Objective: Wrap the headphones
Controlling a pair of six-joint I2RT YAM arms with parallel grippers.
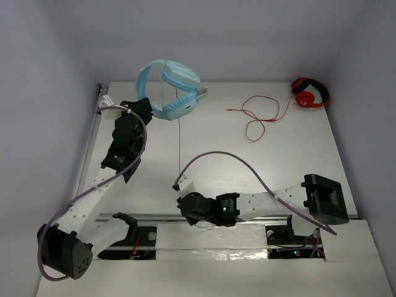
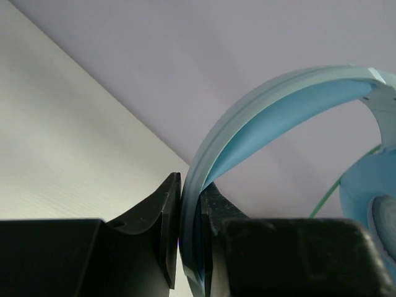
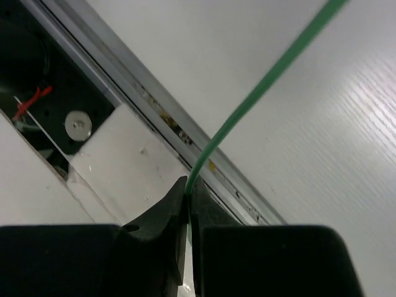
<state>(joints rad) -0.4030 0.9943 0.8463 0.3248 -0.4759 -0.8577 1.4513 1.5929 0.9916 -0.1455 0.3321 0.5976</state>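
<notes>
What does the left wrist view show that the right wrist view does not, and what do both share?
Only the left wrist view: the left hand shut on the blue headphones at the headband. Only the right wrist view: the right hand shut on the green cable, near a metal rail. Both: the green cable and the white table.

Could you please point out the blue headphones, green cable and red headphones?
blue headphones [image 1: 180,77]: top external view, ear cup.
green cable [image 3: 250,99]: right wrist view, taut stretch.
red headphones [image 1: 304,99]: top external view, ear cup.
</notes>
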